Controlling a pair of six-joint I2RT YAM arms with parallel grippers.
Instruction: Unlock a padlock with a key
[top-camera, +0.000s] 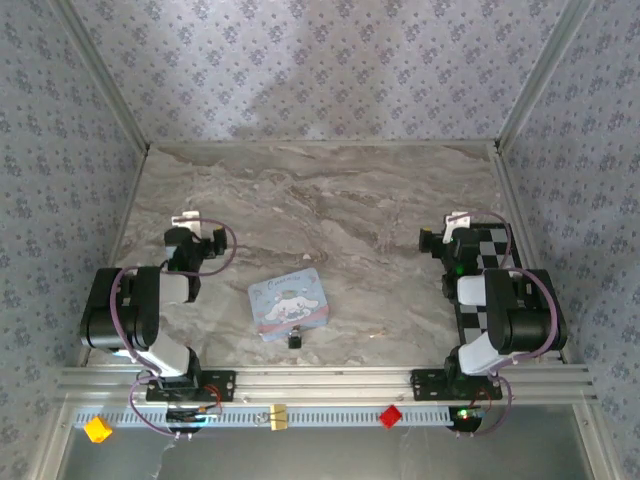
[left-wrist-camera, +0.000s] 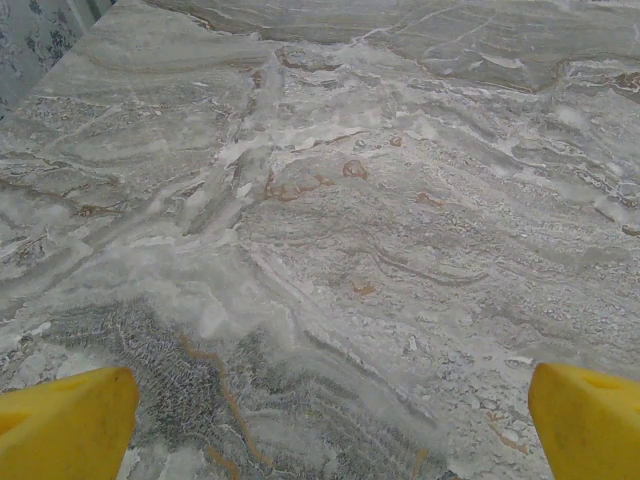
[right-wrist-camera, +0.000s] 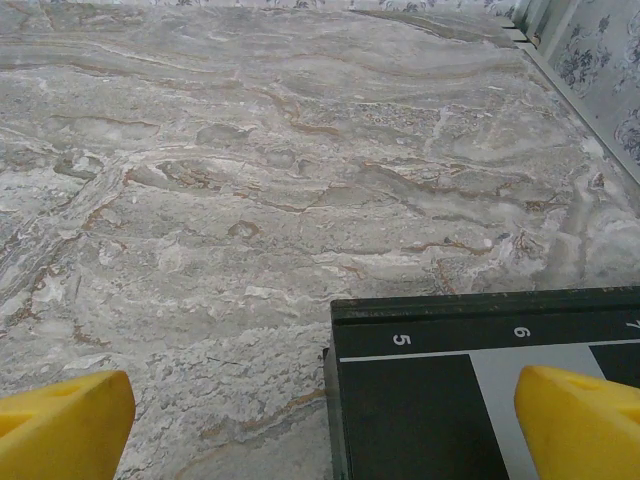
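Along the bottom edge of the top view, a metal rail (top-camera: 320, 382) carries one yellow block (top-camera: 97, 429), one small pale clip (top-camera: 277, 415) and one red block (top-camera: 390, 416). Just above it stand the two arms, the left arm (top-camera: 130, 310) at lower left and the right arm (top-camera: 510, 310) at lower right.

One padlock (top-camera: 295, 339) lies on the marble-patterned table (top-camera: 330, 200) at lower centre, between the arms and lower in the frame than both sets of jaws, well apart from each. It is tiny, dark and blocky with a pale glint. It sits just below the lower edge of one light-blue tin (top-camera: 290, 303) with a cartoon picture; whether they touch cannot be told.

Higher up, the left jaws stand wide, their yellow fingertips (left-wrist-camera: 60, 425) at the lower corners of the left wrist view over bare table. The right jaws are equally wide, one yellow fingertip (right-wrist-camera: 585, 420) over one black-and-white checkerboard (top-camera: 490, 262).
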